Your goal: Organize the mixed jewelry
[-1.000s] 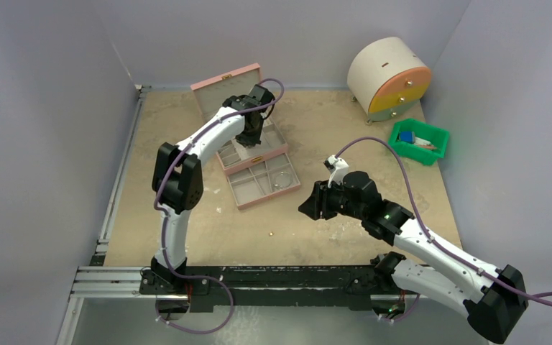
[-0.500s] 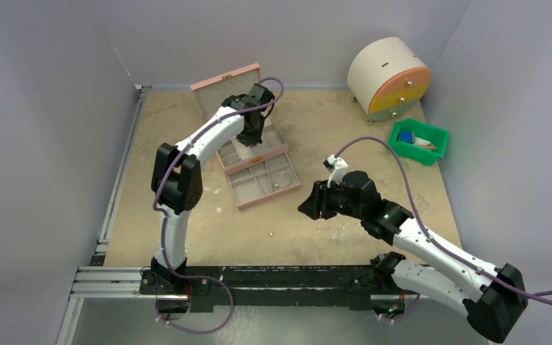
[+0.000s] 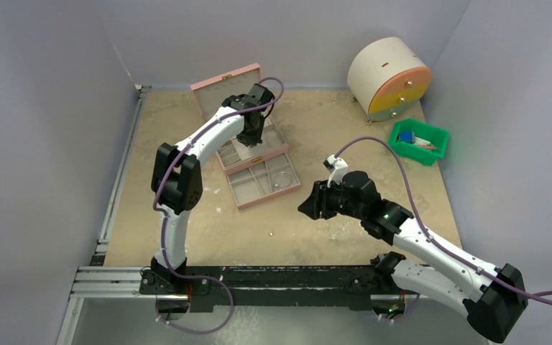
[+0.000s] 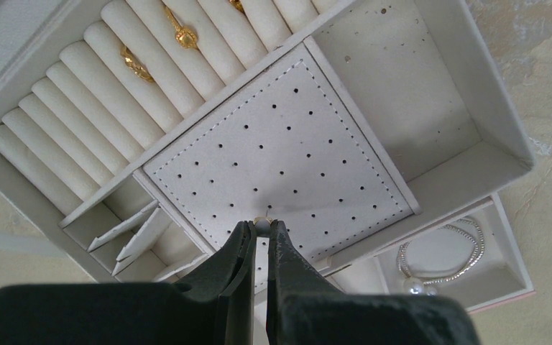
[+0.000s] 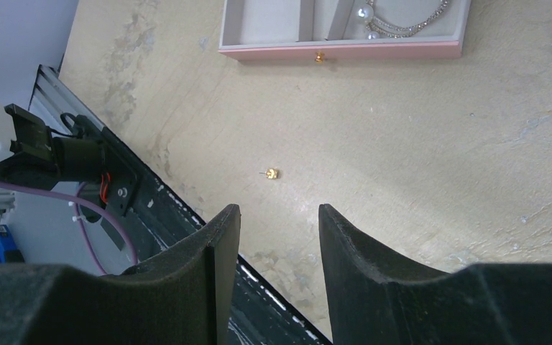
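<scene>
High overview, wrist close-ups sharing bracelet (image 4: 408,286)

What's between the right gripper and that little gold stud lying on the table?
Nothing: only bare table separates the right gripper from the gold stud, as the right wrist view shows.

Plain lilac-grey walls (image 3: 43,108) enclose the mottled beige table (image 3: 316,115) on three sides, with a black rail (image 3: 280,277) along its near edge.

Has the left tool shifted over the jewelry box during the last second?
No. The left tool sits at the same spot over the pink jewelry box, near its open lid.
</scene>
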You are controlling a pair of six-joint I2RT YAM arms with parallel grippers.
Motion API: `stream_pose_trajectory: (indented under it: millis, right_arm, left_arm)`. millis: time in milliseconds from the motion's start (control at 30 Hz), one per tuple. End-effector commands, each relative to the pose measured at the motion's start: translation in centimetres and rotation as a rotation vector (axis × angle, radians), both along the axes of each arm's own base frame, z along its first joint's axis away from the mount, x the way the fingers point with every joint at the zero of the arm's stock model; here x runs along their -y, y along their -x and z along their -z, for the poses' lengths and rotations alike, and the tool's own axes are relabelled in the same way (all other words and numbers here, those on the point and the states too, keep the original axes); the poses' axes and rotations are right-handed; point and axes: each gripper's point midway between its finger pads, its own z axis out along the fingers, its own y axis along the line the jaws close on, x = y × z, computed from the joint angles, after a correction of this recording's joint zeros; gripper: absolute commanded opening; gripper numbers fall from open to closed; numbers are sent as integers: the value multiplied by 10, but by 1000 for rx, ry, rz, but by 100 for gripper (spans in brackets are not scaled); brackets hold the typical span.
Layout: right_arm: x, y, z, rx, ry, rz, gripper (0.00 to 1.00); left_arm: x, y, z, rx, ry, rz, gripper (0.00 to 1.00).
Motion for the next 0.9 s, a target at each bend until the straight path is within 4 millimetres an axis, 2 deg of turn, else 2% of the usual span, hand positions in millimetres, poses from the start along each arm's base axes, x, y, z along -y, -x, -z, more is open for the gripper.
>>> stream_pose_trajectory:
  millis: [0,267,500,733,867]
  right_arm:
    - [-6,-6,-23,52,-44,-1,47]
    - [-5,-6,-23,54,-39,-6,47]
    - [-4,-4,-22,53,-35,-9,47]
    - [-3,-2,-20,48,-35,-9,47]
    - [-2,-2,-21,50,-37,-7,47]
  left_arm:
    - [-2,-6,-14,47,10,-6,0]
    - [-7,-5,-1,26,-27,-15,0]
    - [-2,-5,9,2,-16,-6,0]
    - [1,-3,6,0,5,2,0]
    - [3,-5,-4,27,23,3,0]
